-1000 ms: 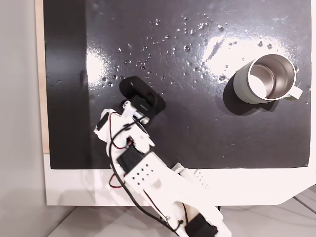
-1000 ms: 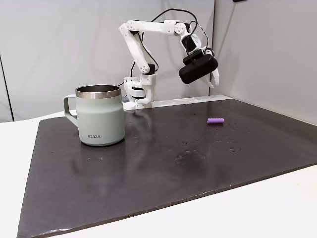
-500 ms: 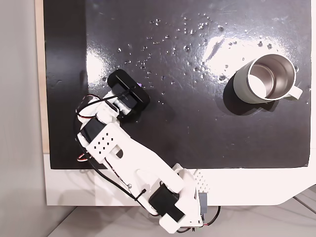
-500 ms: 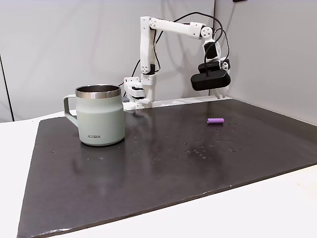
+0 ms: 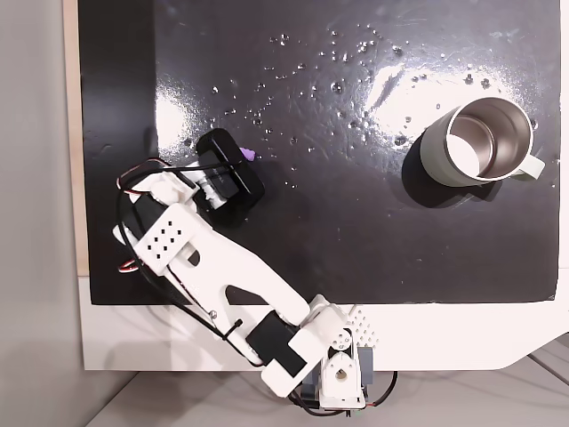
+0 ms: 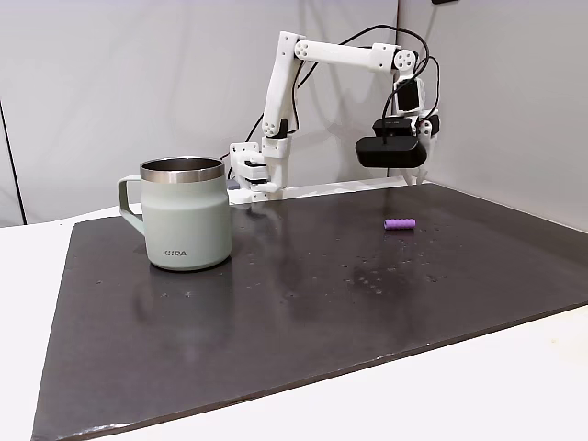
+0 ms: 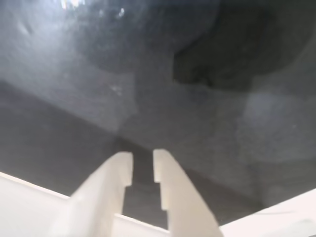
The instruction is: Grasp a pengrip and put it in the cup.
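The pengrip (image 6: pixel 399 223), a tiny light-purple ridged cylinder, lies on the dark mat (image 6: pixel 303 303); from above only its end (image 5: pixel 252 156) peeks out beside the black wrist module. My gripper (image 6: pixel 404 171) hangs above the mat just behind the pengrip, apart from it, and sits left of and below it in the top fixed view (image 5: pixel 233 169). In the wrist view the two white fingers (image 7: pixel 168 187) stand almost together with a narrow slit and nothing between them (image 7: pixel 143 165). The grey-green metal cup (image 5: pixel 480 142) stands upright far across the mat (image 6: pixel 184 216).
The white arm base (image 5: pixel 329 374) sits on a white table (image 5: pixel 462 338) at the mat's near edge. A grey wall (image 6: pixel 496 92) rises close behind the gripper. Small water droplets (image 5: pixel 338 53) dot the mat between the gripper and the cup.
The arm has swung left in the top view and stretched out. The gripper travelled right in the side view and levelled out behind the pengrip. Cup and pengrip have not moved.
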